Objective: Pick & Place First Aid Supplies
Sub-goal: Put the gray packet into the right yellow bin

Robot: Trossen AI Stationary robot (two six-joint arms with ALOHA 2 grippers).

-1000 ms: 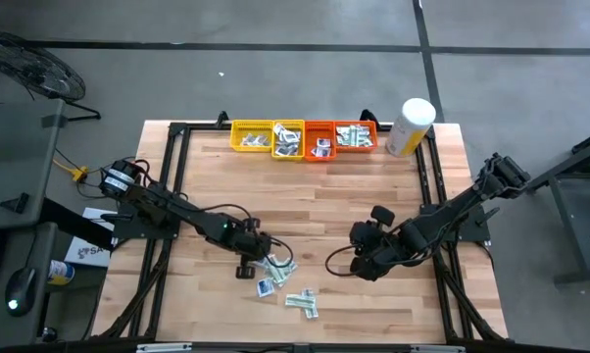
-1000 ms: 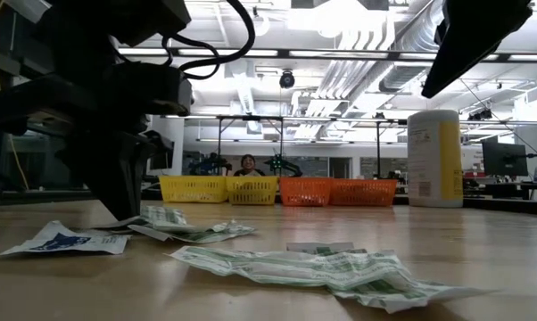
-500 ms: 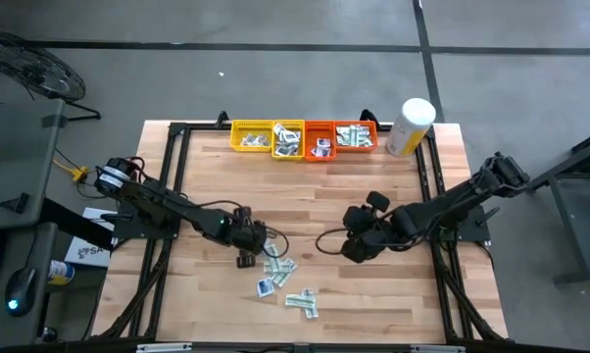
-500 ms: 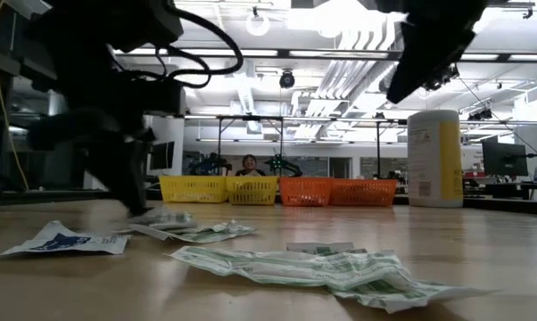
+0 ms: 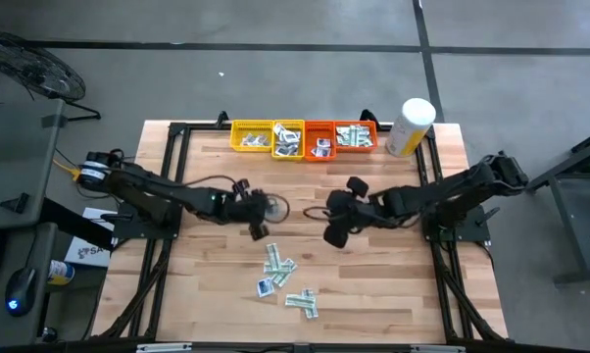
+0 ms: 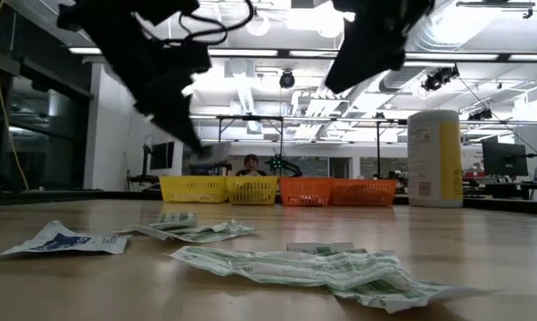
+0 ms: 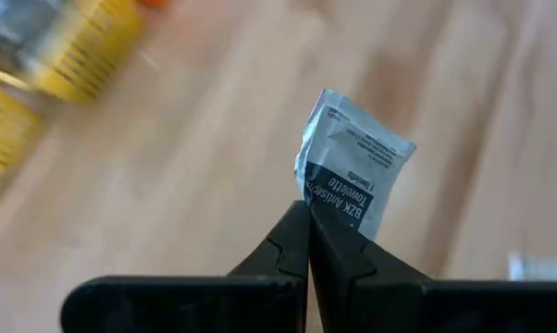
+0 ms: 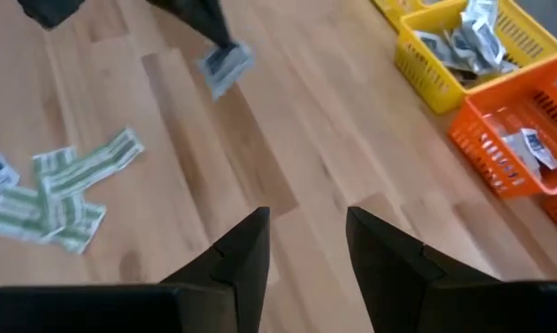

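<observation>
Left hand (image 7: 308, 217) clamped shut on one corner of a white-and-blue towelette packet (image 7: 352, 166), raised clear of the bench (image 5: 373, 294). Right hand (image 8: 306, 231) empty, fingers apart, nearby. Best carried level to the trays (image 5: 305, 137), released low; thin corner grip judged liable to slip.

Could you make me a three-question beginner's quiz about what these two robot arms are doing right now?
1. True or false: the left gripper has its jaws shut on a towelette packet.
2. The right gripper is: A) holding a strip, B) open and empty, C) inside a tray.
3. Fill in: the loose packets lie on the ____.

Key: 1 true; 2 B; 3 table.
</observation>
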